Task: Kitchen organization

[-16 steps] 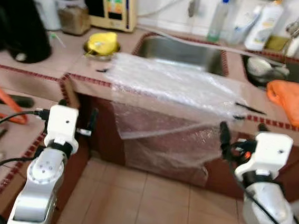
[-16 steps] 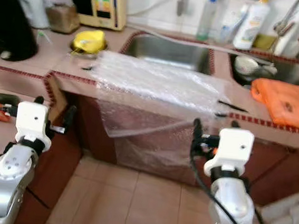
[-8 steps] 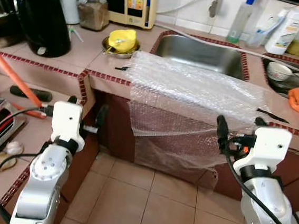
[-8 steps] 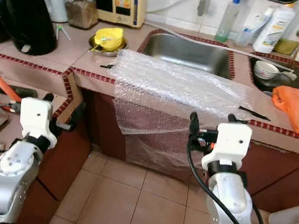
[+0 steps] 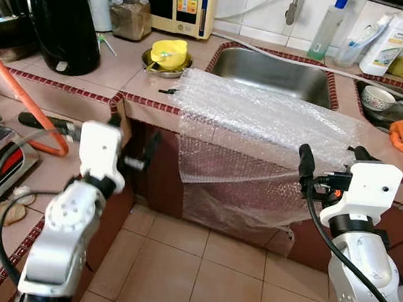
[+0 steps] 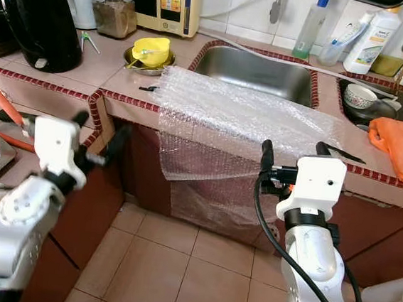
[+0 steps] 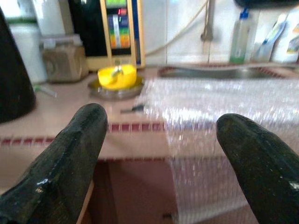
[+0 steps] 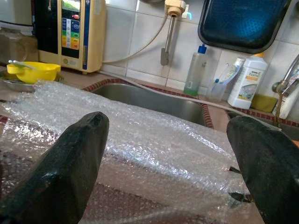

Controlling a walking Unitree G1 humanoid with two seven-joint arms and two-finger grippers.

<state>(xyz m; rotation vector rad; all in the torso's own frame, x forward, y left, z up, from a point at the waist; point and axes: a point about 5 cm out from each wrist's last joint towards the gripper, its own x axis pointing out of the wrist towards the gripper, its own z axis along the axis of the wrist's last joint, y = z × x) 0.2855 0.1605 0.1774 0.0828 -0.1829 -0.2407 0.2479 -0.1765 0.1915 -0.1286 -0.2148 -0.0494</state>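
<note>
a tiled desk across the far side, with a steel sink sunk into it. over the near edge, just in front of the sink, a big sheet of bubble wrap, half flat on the tiles, half hanging toward the floor. likely the thing to tidy. both arms raised short of the edge: left end effector spread wide and released near the sheet's left corner, right end effector likewise spread and released, just before the sheet's right part; nothing held.

main risk, by judgement: a tug on the hanging flap, dragging the whole sheet off toward the floor. next: a grab too deep, bunching the slippery film so it slips out. smaller: the yellow bowl on its metal plate, just beyond the far left corner, knocked by a sweep. smallest: the dark knife-like item at the sheet's right edge, flicked off with the wrap.
</note>
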